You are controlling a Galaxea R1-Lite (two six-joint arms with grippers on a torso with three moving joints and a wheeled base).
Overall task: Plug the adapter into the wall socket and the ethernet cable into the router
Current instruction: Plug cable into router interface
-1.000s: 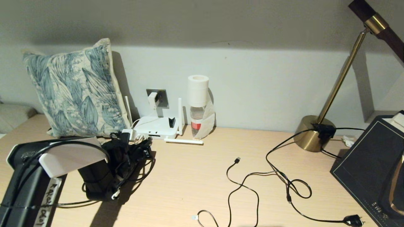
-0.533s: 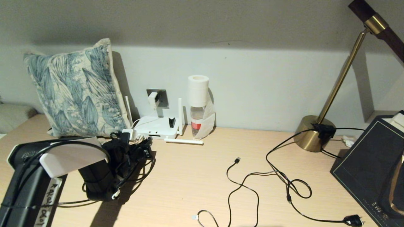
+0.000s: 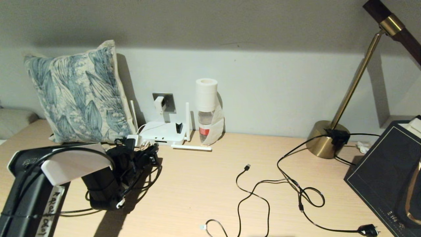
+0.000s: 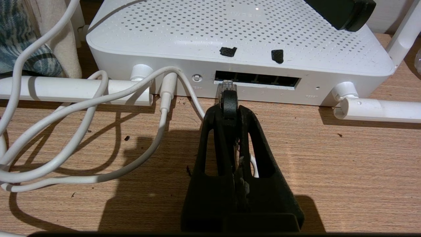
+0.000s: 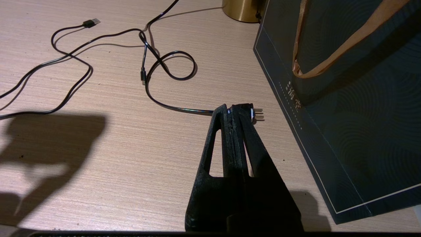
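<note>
The white router (image 3: 163,132) lies flat against the wall, below the grey wall socket (image 3: 168,100). The white adapter (image 3: 159,103) sits on the socket, and its cord (image 4: 167,90) runs into the router's (image 4: 230,36) back. My left gripper (image 4: 229,110) is low over the table, right in front of the router, shut on the black boot of the ethernet cable (image 4: 229,100). The cable's clear connector (image 4: 227,87) has its tip at the mouth of the leftmost port; how deep it sits I cannot tell. My right gripper (image 5: 235,110) hangs shut and empty over the table.
A leaf-print pillow (image 3: 79,95) leans left of the router; a bottle capped by a paper roll (image 3: 206,108) stands to its right. A thin USB cable (image 3: 251,194), a black pronged plug (image 5: 256,114), a brass lamp base (image 3: 324,140) and a dark bag (image 3: 384,171) occupy the right.
</note>
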